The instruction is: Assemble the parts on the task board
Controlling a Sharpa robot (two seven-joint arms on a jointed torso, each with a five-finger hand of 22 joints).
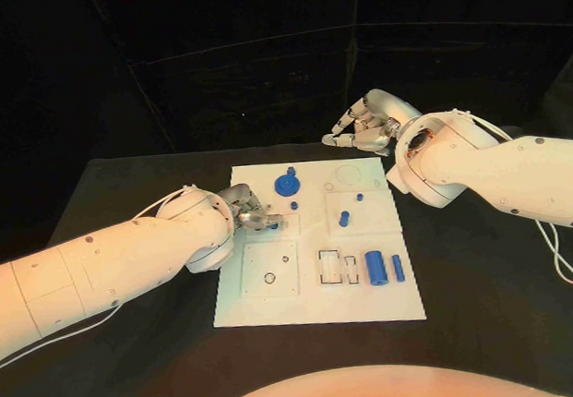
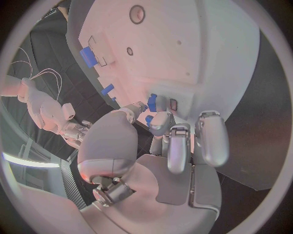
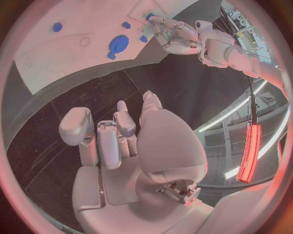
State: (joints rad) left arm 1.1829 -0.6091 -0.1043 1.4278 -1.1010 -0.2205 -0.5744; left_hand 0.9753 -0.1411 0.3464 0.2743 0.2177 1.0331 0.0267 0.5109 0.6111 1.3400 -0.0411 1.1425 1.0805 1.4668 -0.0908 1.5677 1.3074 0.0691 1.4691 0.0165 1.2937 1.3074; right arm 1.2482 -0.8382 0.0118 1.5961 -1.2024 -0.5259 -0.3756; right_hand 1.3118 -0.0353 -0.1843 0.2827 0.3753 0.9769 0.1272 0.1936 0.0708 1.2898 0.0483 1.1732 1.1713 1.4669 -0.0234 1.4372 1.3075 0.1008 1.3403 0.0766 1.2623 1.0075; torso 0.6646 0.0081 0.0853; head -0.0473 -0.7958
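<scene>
The white task board (image 1: pixel 375 303) lies in the middle of the black table. My left hand (image 1: pixel 250 211) rests over its left middle, thumb and a finger pinching a small blue part (image 2: pixel 149 118) against the board (image 2: pixel 201 44); the same part (image 1: pixel 278 223) peeks out beside the fingertips. A round blue part (image 1: pixel 287 184) stands just beyond it. My right hand (image 1: pixel 368 123) hovers past the board's far edge, fingers loosely apart and holding nothing. In the right wrist view that hand (image 3: pixel 116 136) is over bare table, with the board (image 3: pixel 36 68) and round part (image 3: pixel 117 43) ahead.
More blue parts sit on the board: a small peg (image 1: pixel 360 195), an oblong piece (image 1: pixel 344 218) and two cylinders (image 1: pixel 376 268) (image 1: pixel 397 267) near the right front by rectangular slots (image 1: pixel 330 266). A round recess (image 1: pixel 269 277) lies front left. Black table surrounds the board.
</scene>
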